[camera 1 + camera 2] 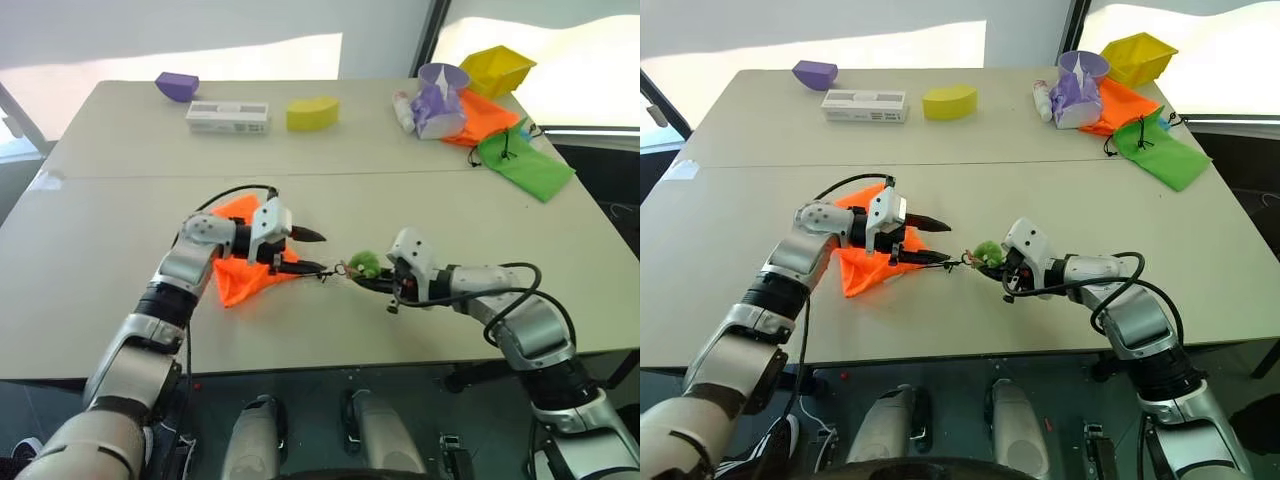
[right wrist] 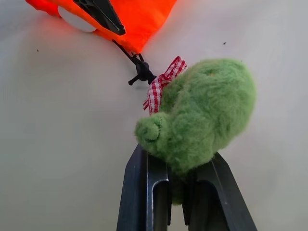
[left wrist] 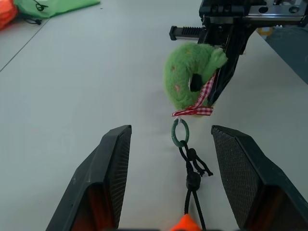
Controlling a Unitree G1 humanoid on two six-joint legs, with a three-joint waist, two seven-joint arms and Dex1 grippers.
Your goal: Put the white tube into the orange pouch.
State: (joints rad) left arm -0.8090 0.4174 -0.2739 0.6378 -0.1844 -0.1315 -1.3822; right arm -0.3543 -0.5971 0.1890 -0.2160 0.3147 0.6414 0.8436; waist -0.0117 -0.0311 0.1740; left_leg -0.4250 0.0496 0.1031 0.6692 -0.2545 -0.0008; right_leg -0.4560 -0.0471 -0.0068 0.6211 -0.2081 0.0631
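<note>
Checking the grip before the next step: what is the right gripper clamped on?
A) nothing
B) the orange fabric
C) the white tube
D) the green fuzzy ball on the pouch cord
D: the right gripper has its jaws shut on the green fuzzy ball, whose black cord runs to the orange pouch.

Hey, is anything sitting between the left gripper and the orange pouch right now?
Nothing visible. The left gripper, open, hangs right at the corner of the orange pouch. Only the pouch's own black cord runs out between its jaws to the green ball, which the right gripper pinches shut.
</note>
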